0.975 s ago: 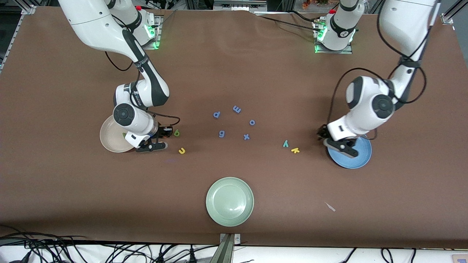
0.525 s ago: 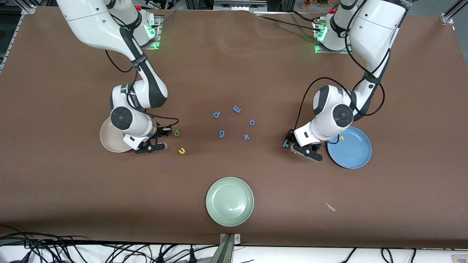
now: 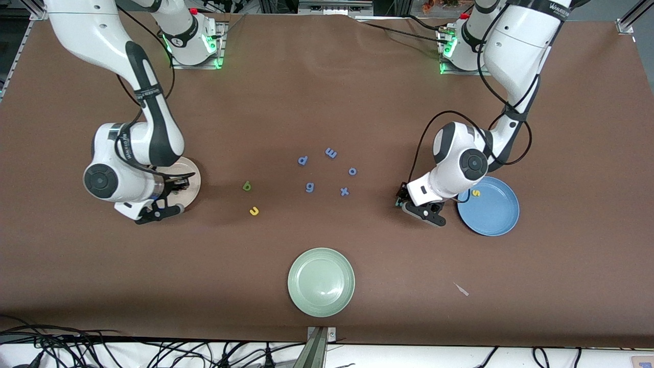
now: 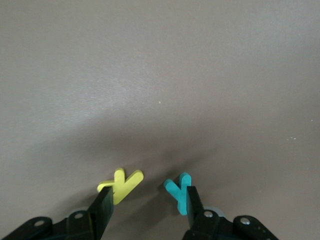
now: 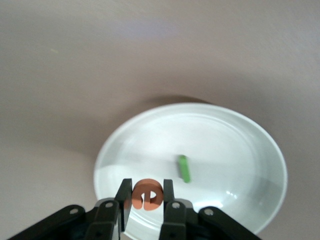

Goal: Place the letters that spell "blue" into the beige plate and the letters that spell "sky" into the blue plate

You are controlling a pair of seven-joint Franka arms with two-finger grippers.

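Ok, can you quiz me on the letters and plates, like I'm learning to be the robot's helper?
1. True or false: the yellow s lies in the blue plate.
2. What does the right claw hold over the beige plate? A) green b B) orange e C) yellow u
3. Fill in: the open left claw has two letters between its fingers, the ___ and the ___.

Key: 1 true. 2 B. 3 yellow k, teal y.
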